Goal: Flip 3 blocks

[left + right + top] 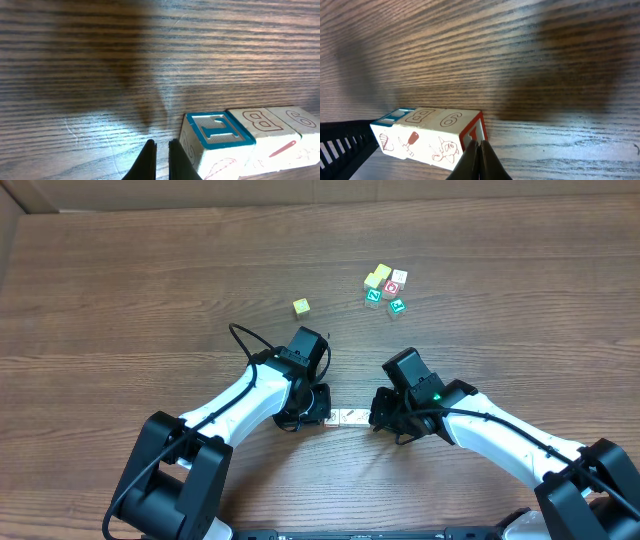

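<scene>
- The left gripper [161, 148] has its fingers pressed together, holding nothing, low over the wooden table [120, 300] and just beside one end of the row of 3 blocks [350, 417]; I cannot tell whether it touches.
- The right gripper [480, 147] is likewise closed to a point and empty, at the red-framed face on the row's other end.
- The row lies between the 2 grippers: the blue-framed I block [217, 131] nearest the left gripper, then the B block [261, 120], then the 9 block [300, 117], touching side by side.
- This looks like the set-up for the flip, with no block tipped yet.
- The next move probably needs even inward pressure from both ends and a matched roll, or the row may buckle.
- Well apart, farther out, sit a lone yellow cube [301, 306] and a cluster of letter cubes [386, 289].
</scene>
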`<state>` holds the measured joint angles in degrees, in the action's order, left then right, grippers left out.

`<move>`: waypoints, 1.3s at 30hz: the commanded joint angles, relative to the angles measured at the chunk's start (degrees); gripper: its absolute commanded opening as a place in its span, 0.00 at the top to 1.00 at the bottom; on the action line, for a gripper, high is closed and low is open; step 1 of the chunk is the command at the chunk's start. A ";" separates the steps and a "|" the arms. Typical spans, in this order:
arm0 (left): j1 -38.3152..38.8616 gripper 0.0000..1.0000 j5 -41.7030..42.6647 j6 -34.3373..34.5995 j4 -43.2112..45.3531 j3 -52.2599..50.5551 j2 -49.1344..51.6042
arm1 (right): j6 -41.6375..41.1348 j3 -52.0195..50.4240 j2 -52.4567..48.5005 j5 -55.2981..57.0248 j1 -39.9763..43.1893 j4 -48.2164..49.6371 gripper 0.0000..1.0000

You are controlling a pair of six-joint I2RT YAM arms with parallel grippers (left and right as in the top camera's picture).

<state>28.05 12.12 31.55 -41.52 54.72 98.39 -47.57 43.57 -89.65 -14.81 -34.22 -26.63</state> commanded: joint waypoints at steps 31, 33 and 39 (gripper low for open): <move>0.15 0.96 -1.64 0.81 4.55 -0.37 0.66 | -0.72 -0.50 -0.07 -1.53 -3.30 0.00 0.96; 0.15 0.96 -1.68 0.81 5.14 -0.37 0.66 | -0.76 -0.50 -0.07 -2.36 -3.34 0.00 0.96; 0.15 0.96 -2.03 0.81 7.13 -0.37 0.66 | -0.94 -0.50 -0.07 -4.59 -3.34 0.00 0.96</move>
<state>28.03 9.67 31.55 -35.48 54.72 98.39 -48.03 43.48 -89.65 -16.51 -36.91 -27.46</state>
